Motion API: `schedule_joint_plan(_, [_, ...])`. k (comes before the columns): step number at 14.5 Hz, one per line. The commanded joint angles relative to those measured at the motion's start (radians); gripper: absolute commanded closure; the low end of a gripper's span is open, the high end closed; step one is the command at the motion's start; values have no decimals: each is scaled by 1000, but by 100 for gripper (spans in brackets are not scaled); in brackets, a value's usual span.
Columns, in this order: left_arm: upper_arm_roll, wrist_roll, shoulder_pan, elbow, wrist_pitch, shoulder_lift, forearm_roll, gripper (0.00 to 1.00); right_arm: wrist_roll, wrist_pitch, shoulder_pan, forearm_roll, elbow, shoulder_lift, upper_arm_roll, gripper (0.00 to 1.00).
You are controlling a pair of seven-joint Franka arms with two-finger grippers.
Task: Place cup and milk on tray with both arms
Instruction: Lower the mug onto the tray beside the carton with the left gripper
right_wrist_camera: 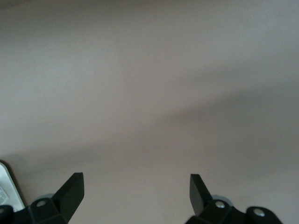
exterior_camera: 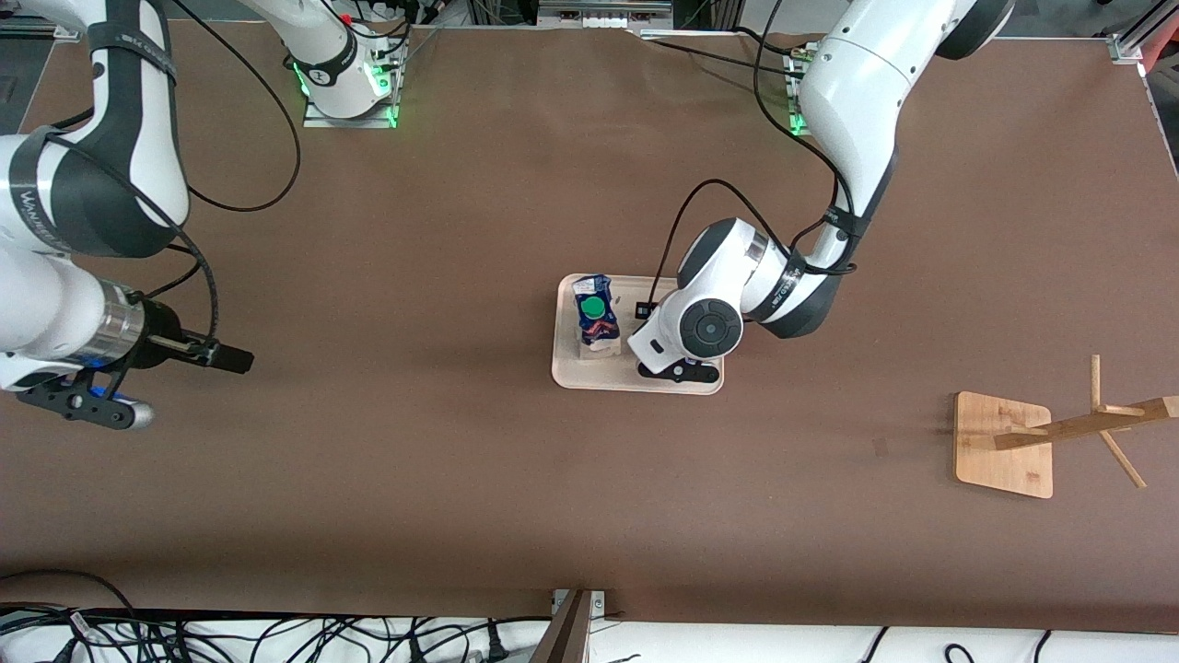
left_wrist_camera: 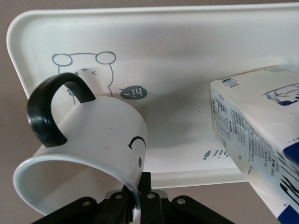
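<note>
Cup (left_wrist_camera: pixel 88 140): we see the white smiley mug over the tray, pinched at its rim so it can be set beside the milk.
Cup direction: it hangs tilted, its mouth turned toward the wrist camera, black handle (left_wrist_camera: pixel 51 109) toward the tray's corner.
Milk (exterior_camera: pixel 594 320): the carton stands upright on the tray, green cap up, long axis vertical.
Tray (exterior_camera: pixel 564 364): it lies flat mid-worktop.
Left gripper (left_wrist_camera: pixel 138 198): fingers clamp the cup's wall.
Right gripper (right_wrist_camera: pixel 135 189): it moves over bare worktop at its own end, fingers spread wide, holding nothing.
</note>
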Motion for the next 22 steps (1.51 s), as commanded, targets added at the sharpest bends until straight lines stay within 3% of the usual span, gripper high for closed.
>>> schedule_joint_plan(1, [20,19,-14,24,-20,19,-13,98,-12,34,-7,-106,-4,-11,17,0])
schedule_joint_plan(2, [20,18,-14,24,-20,19,-13,94,-10,59,-7,-166,-16,-12,34,0])
schedule_joint_plan(4, [20,15,-14,23,-20,19,-15,82,-10,115,-36,-179,-52,-26,89,0])
schedule_joint_plan(7, [23,13,-14,23,-20,21,-15,78,-24,201,-126,-168,-160,-61,164,0])
schedule_joint_plan(8, [27,13,-14,23,-22,20,-16,64,-22,229,-168,-165,-196,-83,203,0])
schedule_joint_plan(10, [29,19,-13,23,-25,9,-10,0,-27,222,-237,-150,-205,-107,261,0])
schedule_joint_plan(15, [52,25,1,43,-145,-46,-19,0,-19,145,-266,-151,-167,-132,257,0])
schedule_joint_plan(22, [67,27,131,34,-145,-265,-19,0,-12,206,-266,-154,-351,-293,257,0])
